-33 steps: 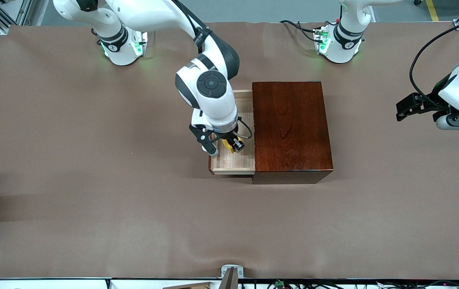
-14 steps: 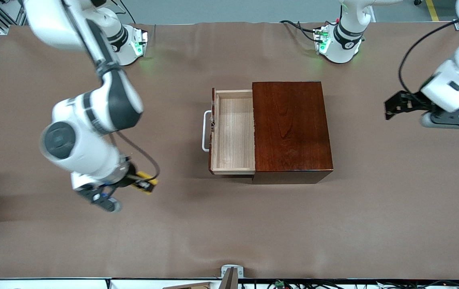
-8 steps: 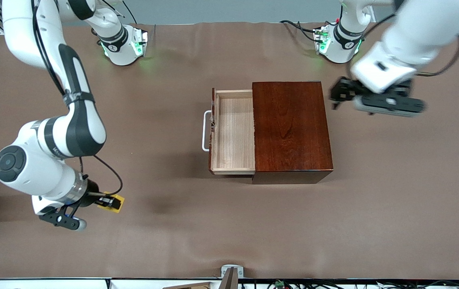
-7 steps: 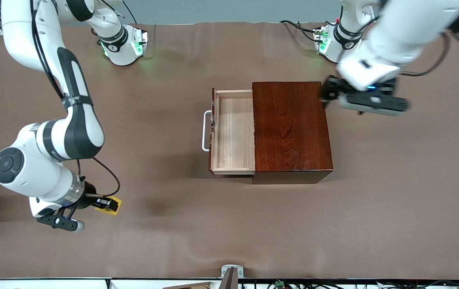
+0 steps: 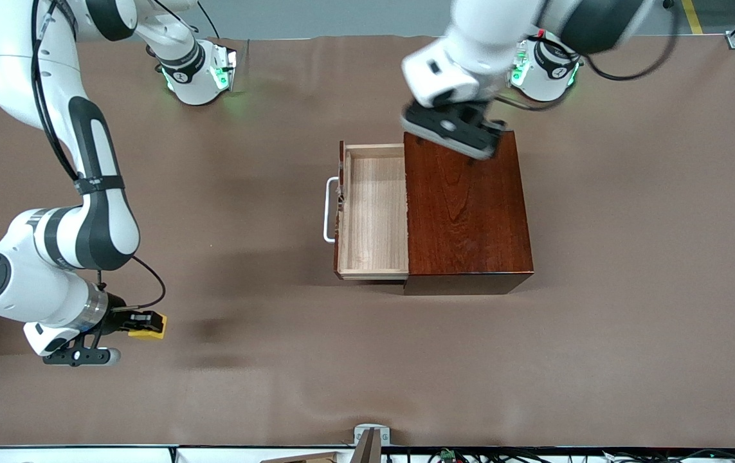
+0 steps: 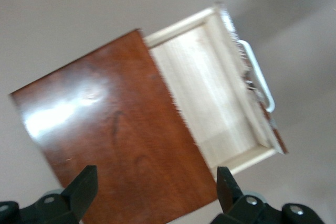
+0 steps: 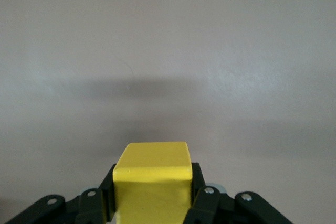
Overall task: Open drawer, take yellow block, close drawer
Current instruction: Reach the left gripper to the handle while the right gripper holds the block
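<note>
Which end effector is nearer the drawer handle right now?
Left. The left end effector, fingers open, is over the mahogany box whose drawer carries the handle. The right end effector holds the yellow block toward the right arm's end of the table.

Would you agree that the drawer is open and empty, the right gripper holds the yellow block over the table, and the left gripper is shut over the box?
Not quite: the left wrist view shows the left gripper open over the box. The rest is right: the drawer is open and empty, and the right gripper holds the yellow block over the table.

right gripper (image 5: 142,321) clamped, left gripper (image 6: 155,195) spread
</note>
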Motion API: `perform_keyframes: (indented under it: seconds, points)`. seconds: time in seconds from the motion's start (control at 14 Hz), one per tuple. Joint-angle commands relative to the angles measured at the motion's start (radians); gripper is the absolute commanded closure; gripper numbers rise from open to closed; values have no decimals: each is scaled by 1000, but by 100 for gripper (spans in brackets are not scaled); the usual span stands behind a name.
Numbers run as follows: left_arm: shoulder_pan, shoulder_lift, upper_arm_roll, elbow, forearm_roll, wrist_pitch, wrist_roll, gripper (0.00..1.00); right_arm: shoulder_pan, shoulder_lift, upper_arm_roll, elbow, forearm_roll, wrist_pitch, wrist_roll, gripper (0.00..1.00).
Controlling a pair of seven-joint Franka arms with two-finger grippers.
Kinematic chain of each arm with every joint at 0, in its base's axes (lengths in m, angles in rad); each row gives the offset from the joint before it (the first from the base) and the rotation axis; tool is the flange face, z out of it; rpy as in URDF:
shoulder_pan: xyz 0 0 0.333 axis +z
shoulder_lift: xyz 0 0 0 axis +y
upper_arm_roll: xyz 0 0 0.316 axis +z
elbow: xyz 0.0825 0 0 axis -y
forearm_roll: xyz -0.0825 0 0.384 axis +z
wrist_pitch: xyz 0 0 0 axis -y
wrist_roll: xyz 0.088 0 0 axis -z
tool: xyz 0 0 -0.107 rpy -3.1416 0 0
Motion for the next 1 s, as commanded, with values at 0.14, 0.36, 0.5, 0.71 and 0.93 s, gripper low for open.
perform_keyframes:
  seconds: [0.14, 0.36, 0.5, 0.71, 0.93]
  points:
    - [-112, 141, -4, 34, 53, 152, 39, 0, -14, -166, 9, -258, -48, 8, -120, 100]
    - [-173, 220, -4, 48, 91, 227, 209, 0, -13, -189, 9, -326, -145, 13, -117, 100]
    - [-230, 292, 4, 103, 105, 270, 371, 0, -22, -180, 8, -331, -148, 39, -108, 100]
    - [-262, 378, 5, 166, 110, 299, 583, 0, -36, -163, 8, -380, -148, 163, -19, 100]
    - [-270, 454, 11, 165, 110, 399, 775, 0, -39, -151, 8, -392, -148, 180, 42, 100]
